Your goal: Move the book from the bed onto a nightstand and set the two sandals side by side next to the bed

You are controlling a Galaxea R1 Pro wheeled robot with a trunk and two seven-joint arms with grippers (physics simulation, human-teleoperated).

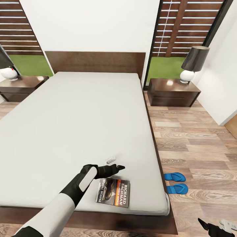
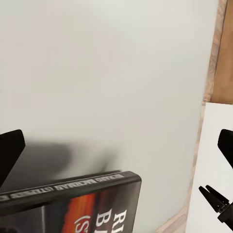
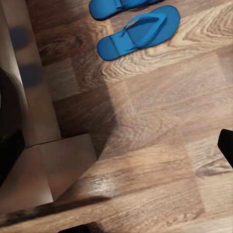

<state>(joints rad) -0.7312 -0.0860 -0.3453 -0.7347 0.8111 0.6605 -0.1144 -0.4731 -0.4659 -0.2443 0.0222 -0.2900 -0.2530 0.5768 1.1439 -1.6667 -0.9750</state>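
We had the left gripper [image 1: 115, 169] spread open, empty, just above the book [image 1: 113, 192], which lay flat near the bed's [image 1: 82, 125] foot corner. Risk: fingers skid the thin paperback overboard. Right gripper [image 1: 210, 227]: couldn't tell.

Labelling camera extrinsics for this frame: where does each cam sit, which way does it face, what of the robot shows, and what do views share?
Head view: on the head, looking forward and down over the bed toward headboard and nightstands; left arm reaches to the book, right gripper at the lower corner.
Left wrist view: near the left gripper, facing the mattress, dark fingertips at the edges.
Right wrist view: near the right gripper, facing the floor and sandals.
Shared: book in head and left wrist; sandals in head and right wrist.
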